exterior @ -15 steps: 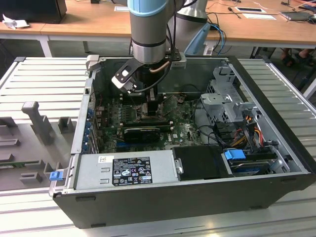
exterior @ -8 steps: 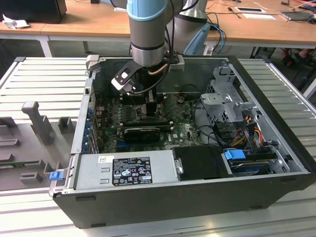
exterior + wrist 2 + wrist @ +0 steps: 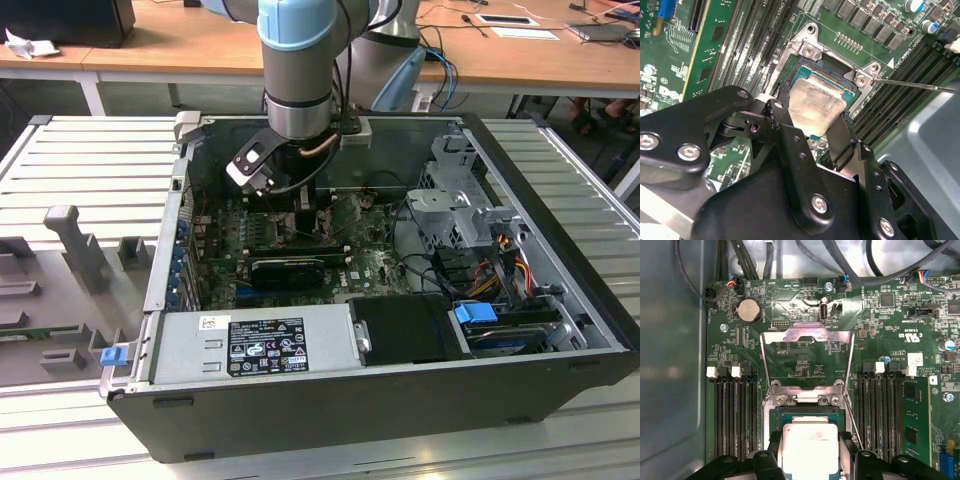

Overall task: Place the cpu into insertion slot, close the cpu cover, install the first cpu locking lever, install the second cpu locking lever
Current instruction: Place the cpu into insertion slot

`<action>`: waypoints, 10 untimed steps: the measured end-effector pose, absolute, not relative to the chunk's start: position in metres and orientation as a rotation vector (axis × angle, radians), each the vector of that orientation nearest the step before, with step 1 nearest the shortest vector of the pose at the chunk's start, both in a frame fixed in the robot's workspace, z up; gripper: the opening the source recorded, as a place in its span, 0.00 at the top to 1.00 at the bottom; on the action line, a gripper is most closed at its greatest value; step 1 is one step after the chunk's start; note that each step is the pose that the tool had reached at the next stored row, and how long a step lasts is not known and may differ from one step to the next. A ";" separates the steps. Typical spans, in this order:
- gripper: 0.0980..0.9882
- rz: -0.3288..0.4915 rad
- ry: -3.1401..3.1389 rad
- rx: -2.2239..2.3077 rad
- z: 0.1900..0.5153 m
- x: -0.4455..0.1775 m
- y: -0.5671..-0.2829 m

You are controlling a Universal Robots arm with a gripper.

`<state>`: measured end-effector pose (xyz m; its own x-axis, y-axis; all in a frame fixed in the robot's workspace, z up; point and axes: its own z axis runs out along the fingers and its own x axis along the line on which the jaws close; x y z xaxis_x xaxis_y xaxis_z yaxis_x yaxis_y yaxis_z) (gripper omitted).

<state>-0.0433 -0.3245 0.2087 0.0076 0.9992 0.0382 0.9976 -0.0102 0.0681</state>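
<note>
My gripper (image 3: 812, 119) is open wide on the cpu (image 3: 809, 450), gripping two opposite edges so that its pale face stays level and square to the insertion slot (image 3: 807, 413) directly beneath. I cannot tell whether it is seated. Beyond, the cpu cover (image 3: 807, 334) stands hinged open, which I judge leaves the way down free.

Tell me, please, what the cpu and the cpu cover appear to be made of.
The cpu: pale silvery metal face, matte with soft sheen, over a green base. The cpu cover: thin sheet metal, possibly steel, judging by its bright reflections.
</note>
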 end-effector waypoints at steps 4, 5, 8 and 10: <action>0.51 0.117 2.204 2.206 0.206 -0.043 -0.324; 0.51 0.117 2.204 2.206 0.206 -0.043 -0.324; 0.51 0.117 2.204 2.206 0.204 -0.043 -0.324; 0.51 0.117 2.204 2.206 0.203 -0.042 -0.324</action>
<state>-0.0420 -0.3236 0.2034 -0.0005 0.9993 0.0376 0.9977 -0.0021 0.0681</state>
